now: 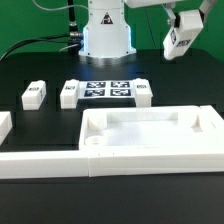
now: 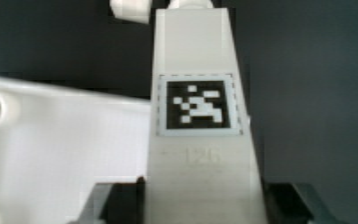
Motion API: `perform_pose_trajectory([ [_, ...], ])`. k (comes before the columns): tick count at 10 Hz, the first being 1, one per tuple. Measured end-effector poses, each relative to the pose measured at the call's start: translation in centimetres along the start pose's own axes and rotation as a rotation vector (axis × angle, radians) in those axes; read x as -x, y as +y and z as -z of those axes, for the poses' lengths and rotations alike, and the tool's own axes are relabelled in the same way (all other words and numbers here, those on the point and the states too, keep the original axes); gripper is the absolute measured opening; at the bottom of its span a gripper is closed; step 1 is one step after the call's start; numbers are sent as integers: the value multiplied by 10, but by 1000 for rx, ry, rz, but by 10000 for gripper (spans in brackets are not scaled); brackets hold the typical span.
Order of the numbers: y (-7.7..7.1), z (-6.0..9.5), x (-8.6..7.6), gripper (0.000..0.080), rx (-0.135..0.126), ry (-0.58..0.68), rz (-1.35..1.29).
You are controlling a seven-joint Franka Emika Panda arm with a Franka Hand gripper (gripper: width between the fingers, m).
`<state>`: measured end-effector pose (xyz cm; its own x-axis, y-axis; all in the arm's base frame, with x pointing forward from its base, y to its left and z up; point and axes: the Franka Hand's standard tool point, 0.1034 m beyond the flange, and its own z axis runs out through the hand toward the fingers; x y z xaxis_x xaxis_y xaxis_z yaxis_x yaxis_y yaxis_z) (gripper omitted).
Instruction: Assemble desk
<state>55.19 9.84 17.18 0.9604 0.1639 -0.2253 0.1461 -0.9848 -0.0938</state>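
Up at two o'clock our tool point(image 1: 188, 20) grips a leg point(image 1: 178, 42); we hold it high, probably to clear the desk top point(image 1: 140, 135).

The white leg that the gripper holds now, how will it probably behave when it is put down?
The leg looks like stiff plastic, so it should not bend between the fingers. Its flat sides should stop it rolling. Being long and narrow, it may tip if stood on end.
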Motion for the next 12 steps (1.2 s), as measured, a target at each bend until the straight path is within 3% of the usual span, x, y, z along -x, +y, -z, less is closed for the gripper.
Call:
perform_pose_trajectory([
  [2,2,1,-6,288,14,149,-1],
  [3,1,-6,-17,288,23,249,6],
  [4,5,-2,-26,288,30,297,38],
  [5,10,15,-44,288,44,415,54],
  [6,2,24,-53,288,56,511,57],
  [9,4,21,-56,288,62,713,64],
  [12,6,11,-56,288,69,730,78],
])
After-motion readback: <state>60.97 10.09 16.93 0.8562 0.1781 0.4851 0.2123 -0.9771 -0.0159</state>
